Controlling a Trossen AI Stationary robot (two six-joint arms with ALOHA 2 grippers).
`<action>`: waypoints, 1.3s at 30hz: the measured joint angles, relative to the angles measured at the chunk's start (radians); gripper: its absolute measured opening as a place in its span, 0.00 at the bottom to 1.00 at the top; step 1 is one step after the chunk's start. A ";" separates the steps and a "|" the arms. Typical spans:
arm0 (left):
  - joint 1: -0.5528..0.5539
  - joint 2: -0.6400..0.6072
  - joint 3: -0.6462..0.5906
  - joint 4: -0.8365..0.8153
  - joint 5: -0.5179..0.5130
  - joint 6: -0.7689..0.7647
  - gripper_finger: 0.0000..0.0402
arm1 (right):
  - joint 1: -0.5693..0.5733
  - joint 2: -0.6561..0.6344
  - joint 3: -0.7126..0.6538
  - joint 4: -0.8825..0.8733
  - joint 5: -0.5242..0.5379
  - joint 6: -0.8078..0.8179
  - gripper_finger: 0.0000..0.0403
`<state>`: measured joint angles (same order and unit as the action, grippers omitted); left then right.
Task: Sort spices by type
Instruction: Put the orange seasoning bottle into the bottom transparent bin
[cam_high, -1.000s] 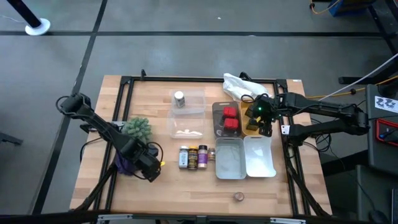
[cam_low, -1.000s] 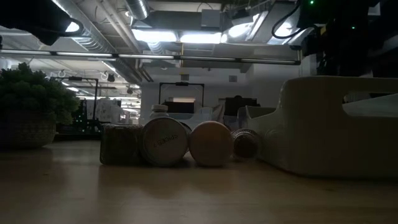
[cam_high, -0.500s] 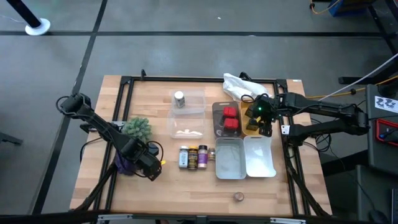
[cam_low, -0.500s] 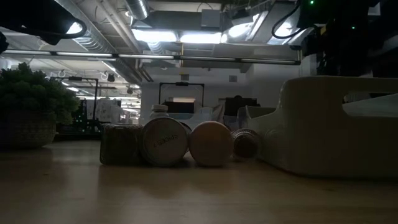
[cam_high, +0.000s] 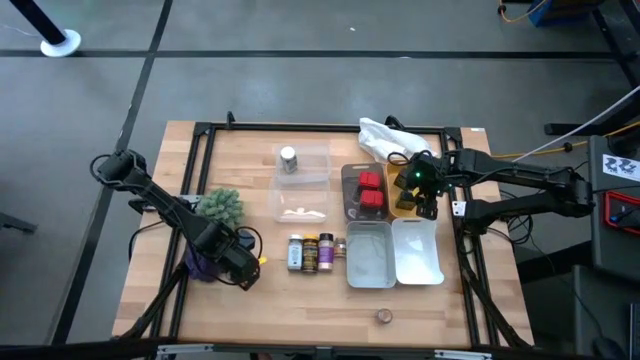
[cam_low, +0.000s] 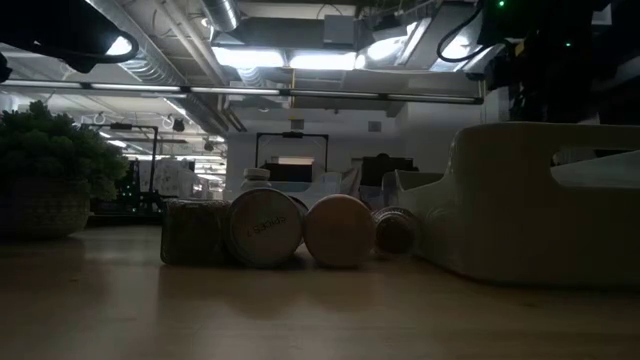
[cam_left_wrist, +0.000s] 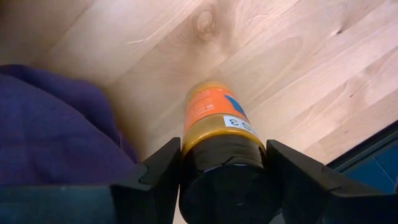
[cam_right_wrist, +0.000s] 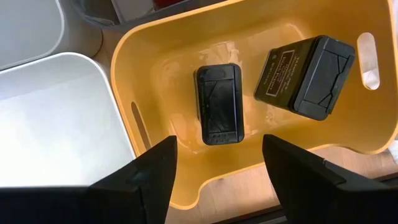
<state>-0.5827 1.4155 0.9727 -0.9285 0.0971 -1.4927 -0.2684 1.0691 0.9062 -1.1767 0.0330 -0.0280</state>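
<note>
An orange-labelled spice jar (cam_left_wrist: 214, 115) with a dark cap sits beside the purple cloth (cam_left_wrist: 50, 137) at the table's near left, and my left gripper (cam_high: 245, 272) is shut on it. My right gripper (cam_right_wrist: 217, 180) hangs open over the yellow bin (cam_right_wrist: 155, 62), in which two dark rectangular tins (cam_right_wrist: 217, 102) (cam_right_wrist: 308, 74) stand upright on the floor. Several labelled jars (cam_high: 310, 252) lie in a row mid-table. Two red tins (cam_high: 370, 190) lie in a dark tray. A silver-capped jar (cam_high: 288, 157) stands in a clear bin. My left gripper pinches the jar's dark cap (cam_left_wrist: 221, 168) between its two fingers (cam_left_wrist: 158, 177), one on each side. The fingers come from above, pointing steeply down. The orange body reaches away from the fingers toward the wood; whether it rests on the table I cannot tell.
Two white bins (cam_high: 368, 255) (cam_high: 417, 250) stand near the table's right front. A small round tin (cam_high: 384, 316) lies near the front edge. A green plant (cam_high: 221, 207) stands by the left arm, and a white bag (cam_high: 385, 135) lies at the back right. A black frame rims the table.
</note>
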 joint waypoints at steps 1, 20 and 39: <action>0.000 0.000 0.001 -0.002 0.000 0.000 0.48 | 0.000 0.000 0.000 0.000 0.000 0.000 0.59; 0.033 0.001 0.024 0.061 -0.013 -0.013 0.47 | 0.000 0.000 0.000 0.001 0.000 -0.003 0.59; 0.327 -0.190 0.024 0.270 -0.099 0.202 0.47 | 0.000 0.000 0.000 0.008 0.000 -0.003 0.59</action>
<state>-0.2558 1.2250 0.9970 -0.6589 -0.0015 -1.2907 -0.2685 1.0695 0.9058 -1.1684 0.0334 -0.0311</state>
